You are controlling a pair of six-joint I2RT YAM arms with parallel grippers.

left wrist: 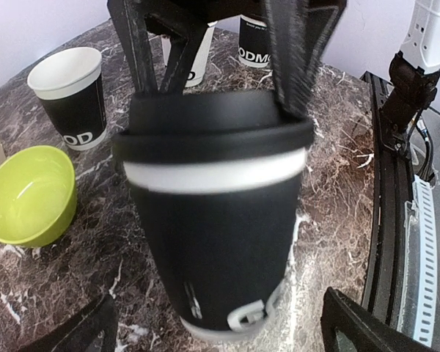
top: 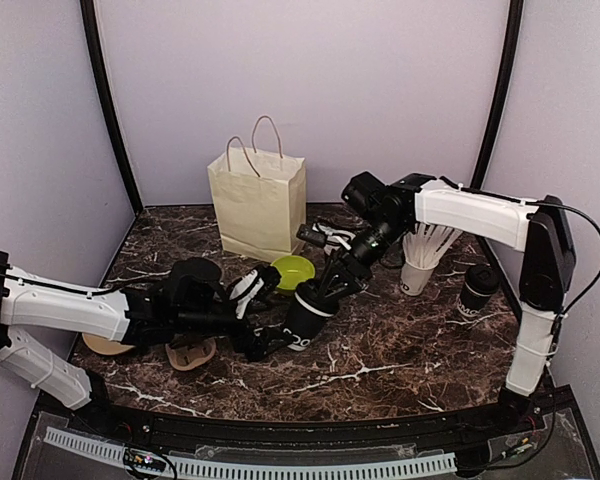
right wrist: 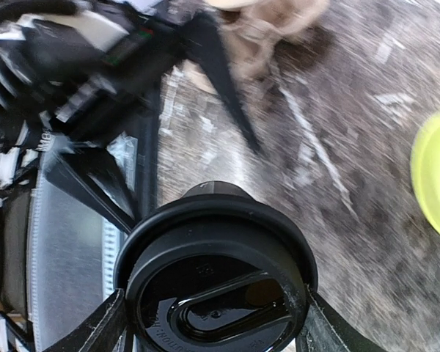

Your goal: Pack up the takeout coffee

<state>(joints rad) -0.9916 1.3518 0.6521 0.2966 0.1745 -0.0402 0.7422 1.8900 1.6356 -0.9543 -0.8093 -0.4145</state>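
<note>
Two sets of jaws meet at one lidded cup [top: 305, 322] near the middle of the surface [top: 400, 350]. The right jaws reach it from above and grip it at the lid, a finger pressed to each side of the rim. The cup leans, its top tipped toward the right arm [top: 470, 210]. The left jaws stand wide apart, one finger on either side of the cup's lower half and neither touching it. I cannot tell whether the cup's base rests on the surface.

Just behind it sits a lime bowl [top: 293, 270], and near the bowl an open cup [left wrist: 67, 95] stands upright. A paper bag [top: 258, 205] stands at the back left, mouth up. At the right, a white cup of straws [top: 420, 262] stands beside a second lidded cup [top: 477, 290]. Two tan pieces [top: 190, 352] lie by the left arm [top: 70, 310].
</note>
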